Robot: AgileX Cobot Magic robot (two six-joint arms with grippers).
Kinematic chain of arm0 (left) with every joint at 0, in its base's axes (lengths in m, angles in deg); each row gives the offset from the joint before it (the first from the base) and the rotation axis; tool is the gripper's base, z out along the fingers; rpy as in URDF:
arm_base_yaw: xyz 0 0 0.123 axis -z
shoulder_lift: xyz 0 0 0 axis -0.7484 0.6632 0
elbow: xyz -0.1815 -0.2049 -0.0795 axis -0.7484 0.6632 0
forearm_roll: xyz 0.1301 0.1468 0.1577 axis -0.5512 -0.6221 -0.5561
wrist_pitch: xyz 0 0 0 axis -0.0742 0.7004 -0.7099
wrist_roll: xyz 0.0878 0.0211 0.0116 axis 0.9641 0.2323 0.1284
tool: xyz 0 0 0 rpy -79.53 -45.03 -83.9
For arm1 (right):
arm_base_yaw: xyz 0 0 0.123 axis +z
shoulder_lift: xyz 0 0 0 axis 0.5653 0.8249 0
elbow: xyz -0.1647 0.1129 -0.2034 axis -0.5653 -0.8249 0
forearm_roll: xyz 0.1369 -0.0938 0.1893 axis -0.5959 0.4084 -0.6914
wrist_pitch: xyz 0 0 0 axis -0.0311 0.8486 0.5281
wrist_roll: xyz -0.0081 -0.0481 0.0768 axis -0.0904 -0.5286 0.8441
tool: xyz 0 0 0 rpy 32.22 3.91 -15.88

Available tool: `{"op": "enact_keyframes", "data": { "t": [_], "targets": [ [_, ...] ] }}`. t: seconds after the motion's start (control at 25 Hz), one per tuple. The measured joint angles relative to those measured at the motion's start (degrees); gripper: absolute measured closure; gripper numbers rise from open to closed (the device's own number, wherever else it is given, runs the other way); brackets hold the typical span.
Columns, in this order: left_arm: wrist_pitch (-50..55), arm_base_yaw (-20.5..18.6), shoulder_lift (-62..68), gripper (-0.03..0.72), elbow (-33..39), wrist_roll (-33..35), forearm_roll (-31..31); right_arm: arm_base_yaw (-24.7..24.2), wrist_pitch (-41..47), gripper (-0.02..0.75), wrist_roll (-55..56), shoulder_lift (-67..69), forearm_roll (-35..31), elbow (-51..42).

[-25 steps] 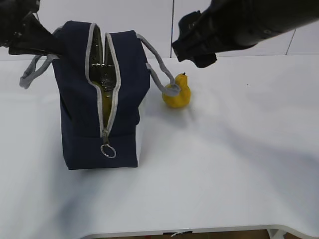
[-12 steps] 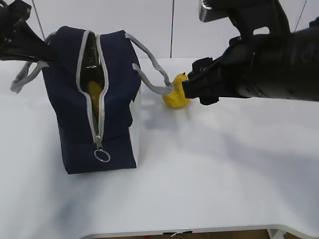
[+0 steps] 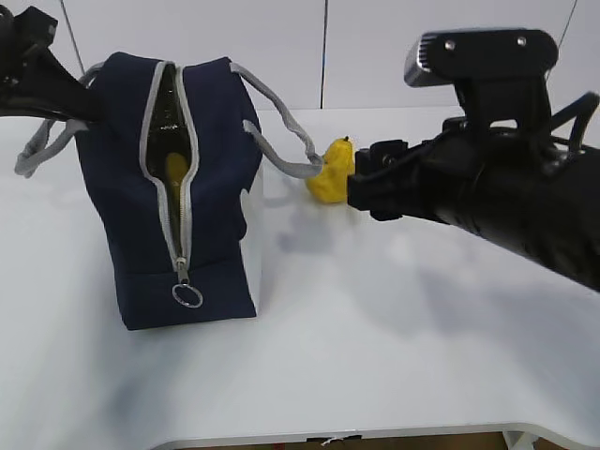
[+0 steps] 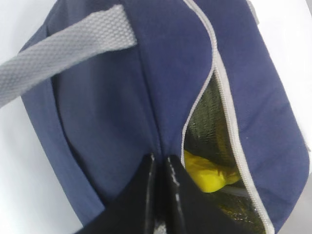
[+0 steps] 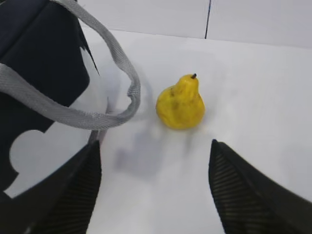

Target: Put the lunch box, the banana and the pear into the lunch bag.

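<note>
Right gripper lined up on the pear, left gripper pinching the lunch bag's top edge

The right gripper (image 5: pixel 153 187) spreads wide, the pear (image 5: pixel 181 103) upright on the white table (image 3: pixel 394 309) at frame centre between its fingers, untouched. At the exterior view's upper left, the left gripper (image 4: pixel 161 168) clamps the navy lunch bag (image 3: pixel 173 187) fabric beside the zipper, likely steadying it; something yellow, probably the banana (image 4: pixel 207 174), lies inside.
</note>
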Motion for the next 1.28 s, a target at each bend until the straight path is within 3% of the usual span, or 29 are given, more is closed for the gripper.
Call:
{"op": "enact_keyframes", "data": {
  "t": [0.36,0.64,1.04,1.28],
  "targets": [
    [0.1,0.0,0.0,0.702,0.0,0.1,-0.1,0.0,8.0,0.178,7.2,7.1,1.6,-0.9],
    [0.1,0.0,0.0,0.702,0.0,0.1,-0.1,0.0,15.4,0.178,22.7,11.5,1.6,1.3],
    [0.1,0.0,0.0,0.702,0.0,0.6,-0.1,0.0,14.9,0.178,20.4,21.5,1.6,11.4],
    [0.1,0.0,0.0,0.702,0.0,0.8,-0.5,0.0,10.5,0.178,14.7,20.3,1.6,12.3]
  ]
}}
